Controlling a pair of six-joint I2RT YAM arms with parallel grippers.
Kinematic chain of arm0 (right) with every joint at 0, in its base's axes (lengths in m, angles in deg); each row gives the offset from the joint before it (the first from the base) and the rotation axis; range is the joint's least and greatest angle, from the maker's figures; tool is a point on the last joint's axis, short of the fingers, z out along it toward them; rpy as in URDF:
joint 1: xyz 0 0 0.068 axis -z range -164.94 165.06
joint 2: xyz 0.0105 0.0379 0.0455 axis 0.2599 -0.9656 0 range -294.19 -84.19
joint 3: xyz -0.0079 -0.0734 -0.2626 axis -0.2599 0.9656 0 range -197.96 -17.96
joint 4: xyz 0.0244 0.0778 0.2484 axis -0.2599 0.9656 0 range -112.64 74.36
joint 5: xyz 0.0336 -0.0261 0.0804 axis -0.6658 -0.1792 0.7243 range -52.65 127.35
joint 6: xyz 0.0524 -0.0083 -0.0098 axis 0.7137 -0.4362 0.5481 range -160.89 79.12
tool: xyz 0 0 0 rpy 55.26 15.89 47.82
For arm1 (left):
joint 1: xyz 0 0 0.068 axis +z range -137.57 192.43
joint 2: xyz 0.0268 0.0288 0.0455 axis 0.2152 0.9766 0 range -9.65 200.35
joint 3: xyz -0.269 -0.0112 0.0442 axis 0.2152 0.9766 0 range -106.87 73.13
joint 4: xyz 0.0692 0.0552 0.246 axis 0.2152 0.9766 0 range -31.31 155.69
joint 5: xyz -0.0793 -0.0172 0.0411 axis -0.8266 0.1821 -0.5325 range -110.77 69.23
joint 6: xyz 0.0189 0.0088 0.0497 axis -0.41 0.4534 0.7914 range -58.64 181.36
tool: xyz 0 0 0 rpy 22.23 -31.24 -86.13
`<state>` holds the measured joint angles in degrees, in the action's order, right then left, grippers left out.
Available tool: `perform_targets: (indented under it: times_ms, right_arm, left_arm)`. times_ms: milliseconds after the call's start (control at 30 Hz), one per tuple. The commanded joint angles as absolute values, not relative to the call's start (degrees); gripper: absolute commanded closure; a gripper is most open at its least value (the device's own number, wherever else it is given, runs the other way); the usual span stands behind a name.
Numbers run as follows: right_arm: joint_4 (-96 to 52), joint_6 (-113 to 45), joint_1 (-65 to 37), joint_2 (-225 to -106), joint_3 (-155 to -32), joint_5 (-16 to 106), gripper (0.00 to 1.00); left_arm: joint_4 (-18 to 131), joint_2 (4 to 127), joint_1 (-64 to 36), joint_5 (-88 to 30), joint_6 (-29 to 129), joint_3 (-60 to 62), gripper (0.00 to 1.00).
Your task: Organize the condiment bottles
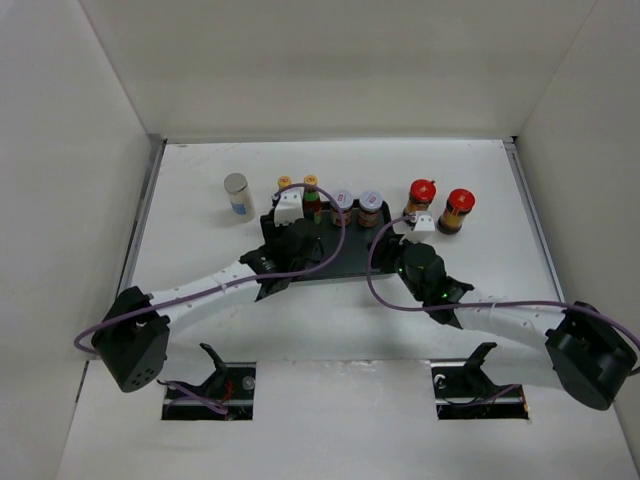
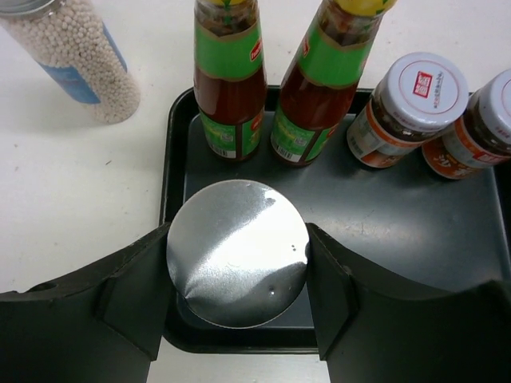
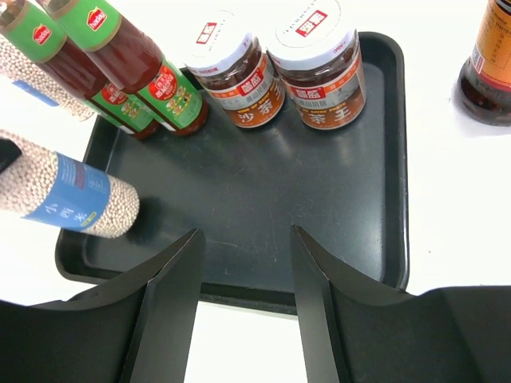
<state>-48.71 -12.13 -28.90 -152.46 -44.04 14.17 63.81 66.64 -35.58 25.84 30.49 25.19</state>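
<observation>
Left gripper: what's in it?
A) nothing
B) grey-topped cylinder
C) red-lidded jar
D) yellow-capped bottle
B: the left wrist view shows the left gripper shut on the grey-topped cylinder, a finger against each side, over the tray.

walls [image 1: 330,60]: plain white | table [image 1: 480,170]: white | light: even

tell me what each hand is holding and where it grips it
The left hand holds the grey-topped shaker by its sides, up near the lid. The right hand holds nothing, open over the tray.
</observation>
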Motion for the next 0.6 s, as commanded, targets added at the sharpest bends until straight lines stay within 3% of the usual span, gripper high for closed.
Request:
perform_targets:
  times_ms: [0,267,333,467,567]
  right_arm:
    - [-50.9,-12.1,-28.7,-153.1,-44.5,13.0,0.47]
    - [-50.9,-12.4,-28.9,-153.3,-44.7,12.7,0.46]
    - [-51.5,-12.2,-28.9,-153.4,-44.3,12.6,0.45]
    - [-51.1,-12.6,-28.9,-153.7,-44.8,12.6,0.30]
    - [-51.2,-12.4,-28.9,-153.5,-44.5,12.6,0.29]
  left_arm:
    - [58.2,65.6,-35.7,29.3,31.1,25.9,0.57]
    - [57.7,66.1,-33.9,29.8,30.8,28.2,0.50]
    - [57.9,66.0,-33.9,29.9,30.5,28.4,0.43]
    - [56.6,65.1,-33.8,29.8,31.0,29.2,0.15]
    - [55.9,64.0,-34.5,28.9,33.0,28.5,0.09]
